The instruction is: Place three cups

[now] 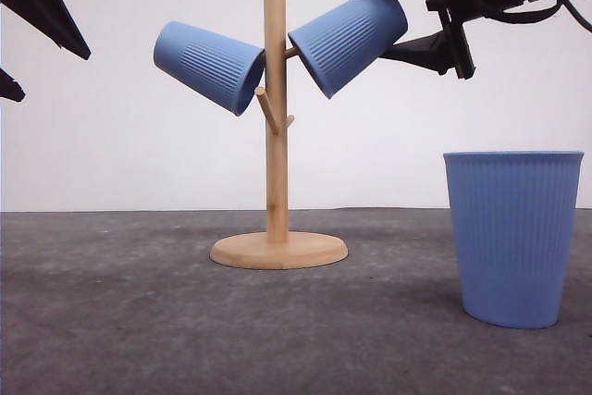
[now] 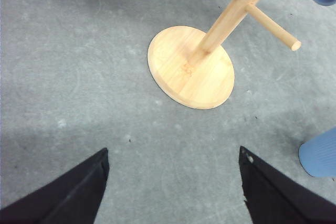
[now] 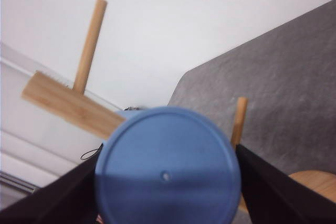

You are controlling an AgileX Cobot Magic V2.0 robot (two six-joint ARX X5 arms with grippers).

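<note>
The right gripper is held high at the upper right of the front view, its black fingers closed around a light-blue ribbed plastic tumbler (base toward the wrist camera). The left gripper is spread wide, nothing between its fingers.

Front view: low, near table height, facing level across it toward the wooden peg stand at 12 o'clock. Left wrist view: high, looking steeply down on the stand's round base. Right wrist view: very close behind 1 cup's flat bottom, tilted. All 3 views share the stand.
</note>
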